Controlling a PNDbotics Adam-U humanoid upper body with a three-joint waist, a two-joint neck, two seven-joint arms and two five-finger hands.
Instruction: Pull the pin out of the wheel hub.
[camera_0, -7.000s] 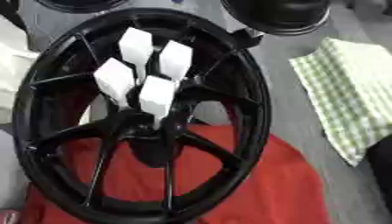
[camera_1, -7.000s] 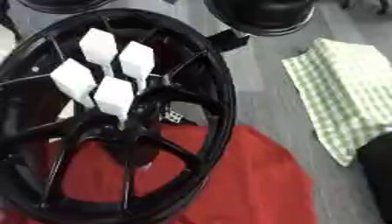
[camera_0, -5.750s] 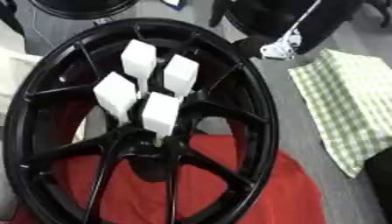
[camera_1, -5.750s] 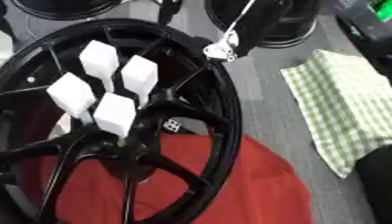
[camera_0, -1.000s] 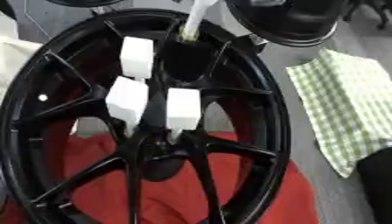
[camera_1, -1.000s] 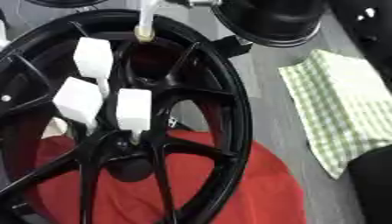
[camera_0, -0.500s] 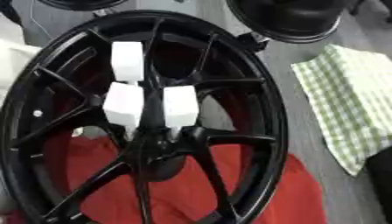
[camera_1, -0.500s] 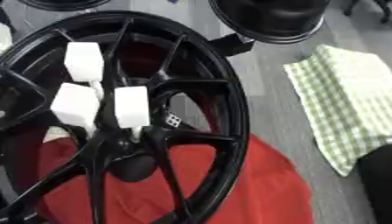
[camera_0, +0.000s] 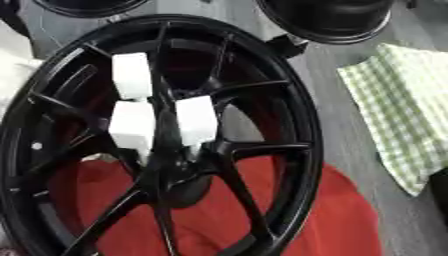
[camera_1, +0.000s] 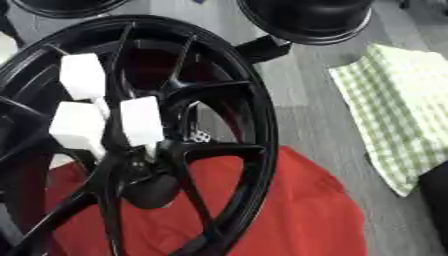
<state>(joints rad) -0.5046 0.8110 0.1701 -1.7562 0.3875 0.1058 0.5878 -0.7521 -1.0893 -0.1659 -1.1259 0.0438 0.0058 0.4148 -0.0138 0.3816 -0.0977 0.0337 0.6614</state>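
Observation:
A large black spoked wheel (camera_0: 289, 120) lies tilted over a red cloth (camera_0: 297, 220). Three pins with white block-shaped heads stand close together just above its hub (camera_0: 179, 177): one at the upper left (camera_0: 132, 75), one below it (camera_0: 131, 125), and one to the right (camera_0: 197, 120). Their lower ends go down between the spokes and are hidden there. Neither of my hands shows in either view.
A green checked cloth (camera_1: 398, 105) lies on the grey floor to the right. Two more black round rims (camera_0: 328, 20) (camera_0: 87, 4) sit along the top edge. Something white (camera_0: 13, 80) shows at the left edge, and a dark shape (camera_1: 436, 192) at the lower right.
Seven seconds ago four white-headed pins stood at the hub. Later one of them was raised near the top edge; it has since left view and three remain. The camera has shifted slightly.

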